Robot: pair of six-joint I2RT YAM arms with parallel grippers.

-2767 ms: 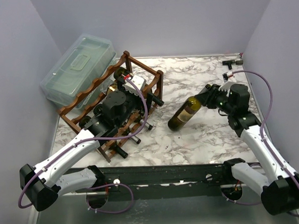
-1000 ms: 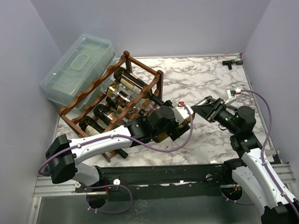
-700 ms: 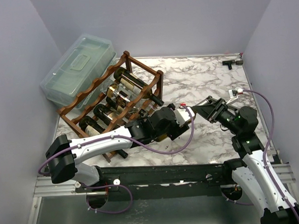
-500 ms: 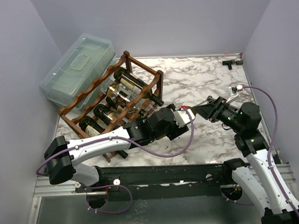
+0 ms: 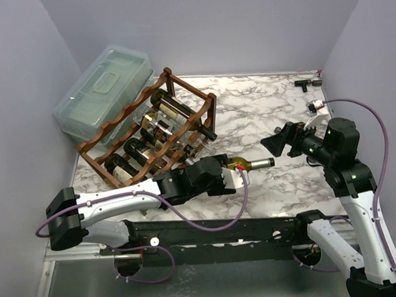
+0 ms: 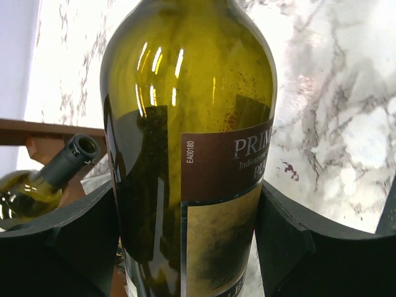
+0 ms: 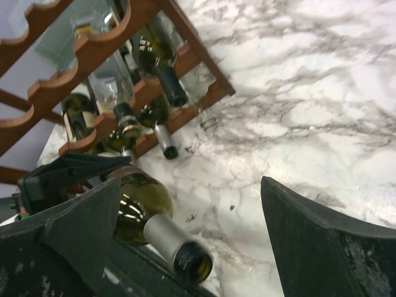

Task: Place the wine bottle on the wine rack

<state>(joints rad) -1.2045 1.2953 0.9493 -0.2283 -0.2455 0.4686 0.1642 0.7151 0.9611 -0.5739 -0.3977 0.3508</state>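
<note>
The hand-over is done. A few seconds ago the right claw point(image 5: 280, 142) held the wine bottle point(image 5: 250, 164) by its neck and the left arm was busy over the wine rack point(image 5: 211, 108). Now the left claw point(image 5: 220, 172) is clamped on the body of the bottle, a pad on each side of the label in the left wrist view. The right claw has let go and pulled back towards 2 o'clock of the bottle mouth, with its fingers wide apart and touching nothing.

So the bottle now belongs to you on the left side alone. It lies almost flat, low over the table point(image 5: 268, 106), with the neck pointing to 3 o'clock. The rack is near, at about 10 o'clock of it.

The stored bottles point(image 5: 173, 110) have their necks sticking out towards 4 o'clock, just beside your claw (one cap shows close at the left in the wrist view). I judge these to be the first danger when you turn. I cannot tell from here which cradle is free.

The near edge of the table is close at 6 o'clock. The open marble lies from 12 to 2 o'clock, so swing there.
</note>
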